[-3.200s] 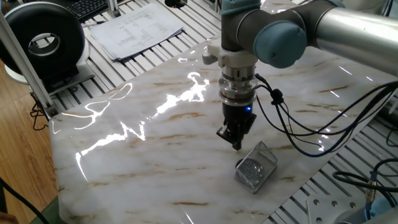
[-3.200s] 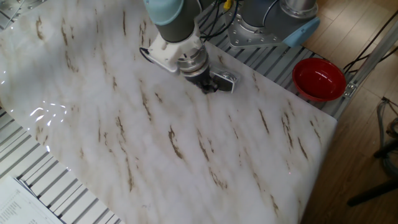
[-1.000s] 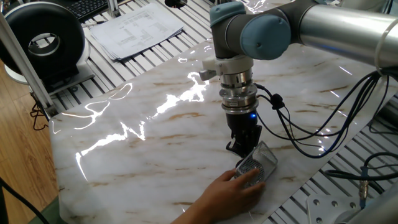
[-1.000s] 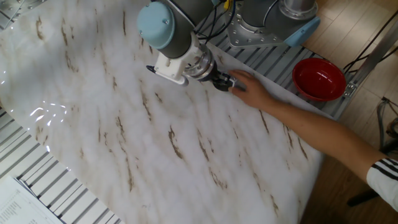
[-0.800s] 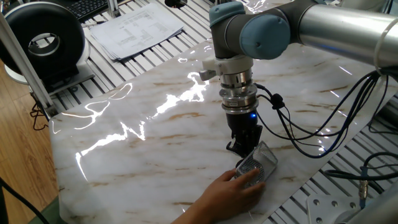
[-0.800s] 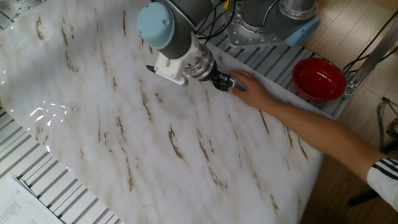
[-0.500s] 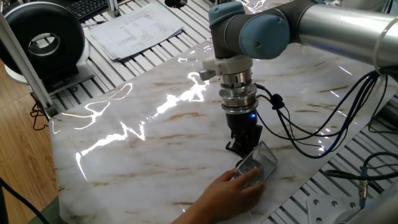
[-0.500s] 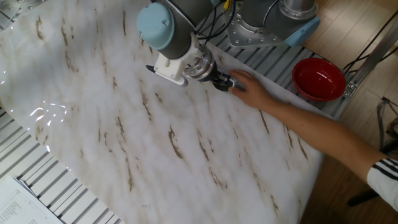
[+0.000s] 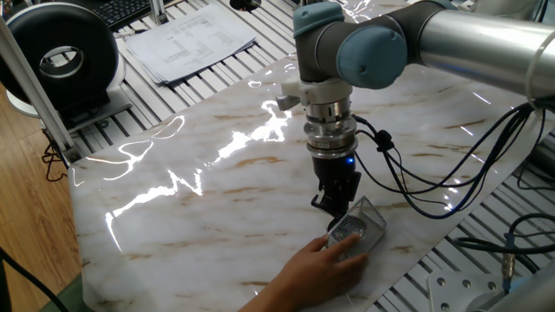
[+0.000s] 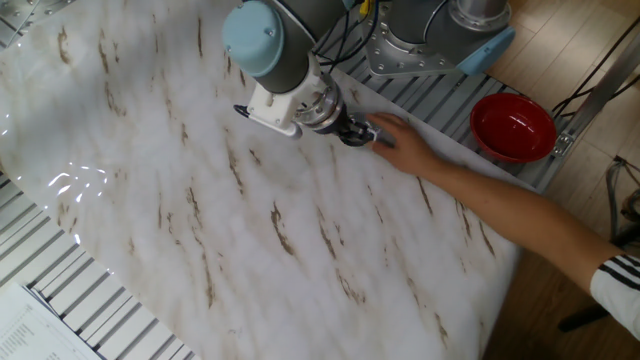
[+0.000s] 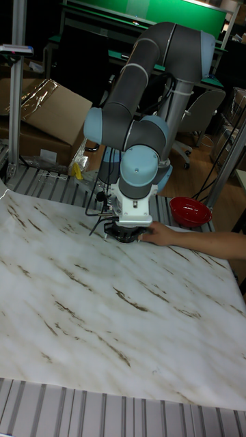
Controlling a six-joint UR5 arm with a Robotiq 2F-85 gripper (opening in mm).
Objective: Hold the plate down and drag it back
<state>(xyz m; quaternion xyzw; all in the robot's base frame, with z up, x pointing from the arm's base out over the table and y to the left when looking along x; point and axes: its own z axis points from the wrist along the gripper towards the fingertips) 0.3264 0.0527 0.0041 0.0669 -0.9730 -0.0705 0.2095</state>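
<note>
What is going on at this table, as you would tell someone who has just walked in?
The robot arm's gripper is down low over the marble table, close to one edge, right beside a wire-mesh basket. A person's hand reaches in from the side and rests on the basket. The small plate cannot be made out; gripper and hand cover that spot. Whether the gripper is open or shut cannot be told.

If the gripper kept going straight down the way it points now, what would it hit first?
Most likely the near edge of the wire basket or the marble table beside it; the gripper hangs just above both, and depth is unclear.
</note>
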